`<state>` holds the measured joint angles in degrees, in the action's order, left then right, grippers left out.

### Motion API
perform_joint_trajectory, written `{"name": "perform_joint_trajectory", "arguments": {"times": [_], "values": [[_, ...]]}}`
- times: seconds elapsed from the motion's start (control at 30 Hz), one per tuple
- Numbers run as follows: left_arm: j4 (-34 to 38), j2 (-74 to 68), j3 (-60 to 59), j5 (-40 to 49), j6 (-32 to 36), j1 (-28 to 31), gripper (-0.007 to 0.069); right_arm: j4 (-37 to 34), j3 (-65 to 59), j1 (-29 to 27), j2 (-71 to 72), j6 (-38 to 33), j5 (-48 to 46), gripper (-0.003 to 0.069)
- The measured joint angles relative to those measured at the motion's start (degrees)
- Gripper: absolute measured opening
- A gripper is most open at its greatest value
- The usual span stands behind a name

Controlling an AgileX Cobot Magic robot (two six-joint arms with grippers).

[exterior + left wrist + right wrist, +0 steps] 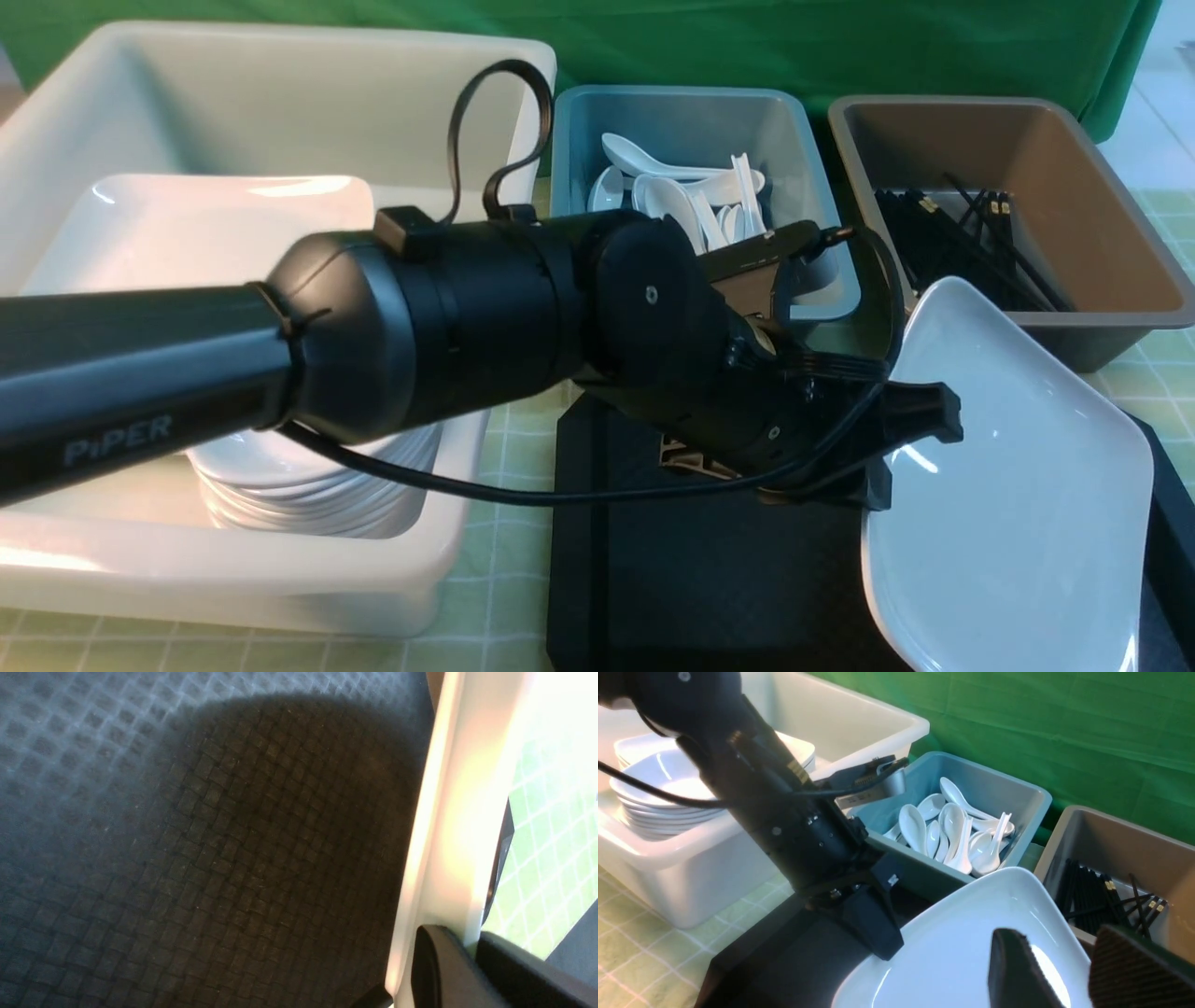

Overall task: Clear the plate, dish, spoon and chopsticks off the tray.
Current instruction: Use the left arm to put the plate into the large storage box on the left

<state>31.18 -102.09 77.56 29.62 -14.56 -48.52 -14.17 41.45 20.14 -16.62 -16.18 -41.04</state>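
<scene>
Plate step in hand: my left gripper point(910, 420) is clamped on the rim of the plate point(1018, 485), tilted above the tray point(691, 579), my right gripper point(1069, 970) parted and empty; next, I judge, a steady carry to the white tub point(280, 103).

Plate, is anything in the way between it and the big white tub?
Only the tub's side wall and the stacked dishes just behind it. The left hand holds the plate tilted over the tray; it must go over them.
</scene>
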Motion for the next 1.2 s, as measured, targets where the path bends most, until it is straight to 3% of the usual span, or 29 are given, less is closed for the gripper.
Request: {"name": "perform_joint_trajectory", "arguments": {"times": [0.83,1.2], "values": [[0.5,2.8,-0.1,0.0,-0.2,0.0,0.0013,0.0,0.0,0.0,0.0,0.0,0.0,0.0239],[-1.5,1.0,-1.5,-4.2,-3.8,0.2,0.0013,0.0,0.0,0.0,0.0,0.0,-0.1,0.0239]]}}
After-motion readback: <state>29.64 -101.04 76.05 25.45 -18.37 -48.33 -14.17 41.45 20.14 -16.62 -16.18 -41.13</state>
